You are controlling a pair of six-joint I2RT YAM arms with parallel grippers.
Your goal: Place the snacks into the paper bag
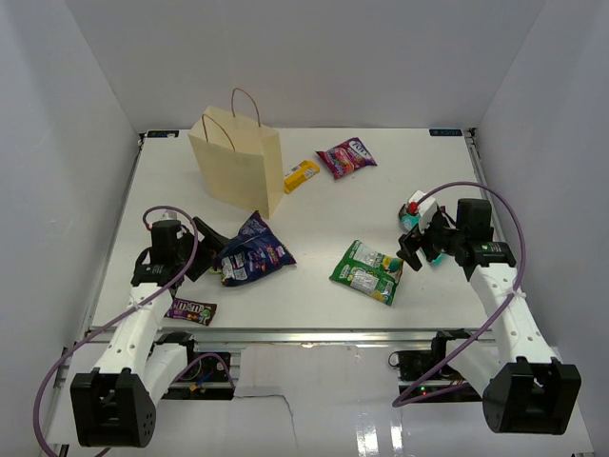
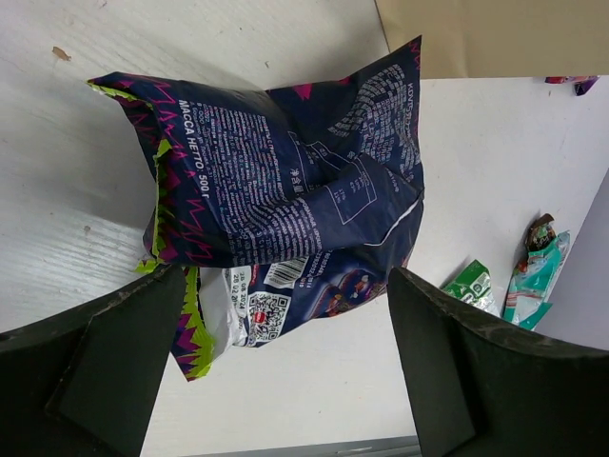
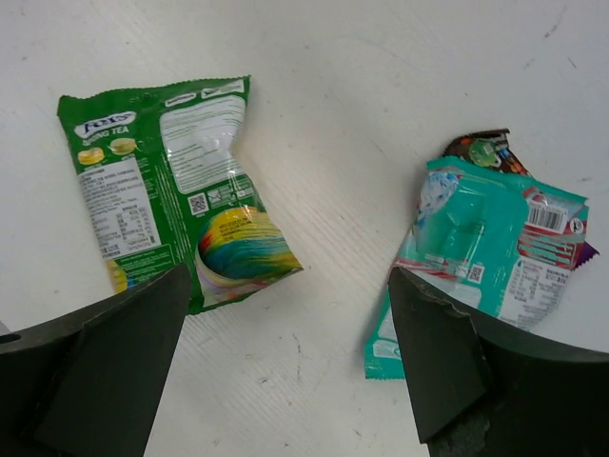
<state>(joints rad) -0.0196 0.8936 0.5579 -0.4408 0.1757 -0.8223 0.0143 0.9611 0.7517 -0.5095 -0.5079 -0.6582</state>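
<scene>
The paper bag stands upright at the back left; its wall also shows in the left wrist view. The dark blue chip bag lies crumpled in front of it. My left gripper is open, its jaws either side of that bag's near end, not closed on it. My right gripper is open and empty, hovering between the green packet and the teal packet. The yellow bar and pink packet lie near the paper bag. The dark purple-brown candy pack lies at the front left.
The green packet lies mid-table and the teal packet is partly hidden under the right wrist. White walls enclose the table on three sides. A metal rail runs along the front edge between the arm bases.
</scene>
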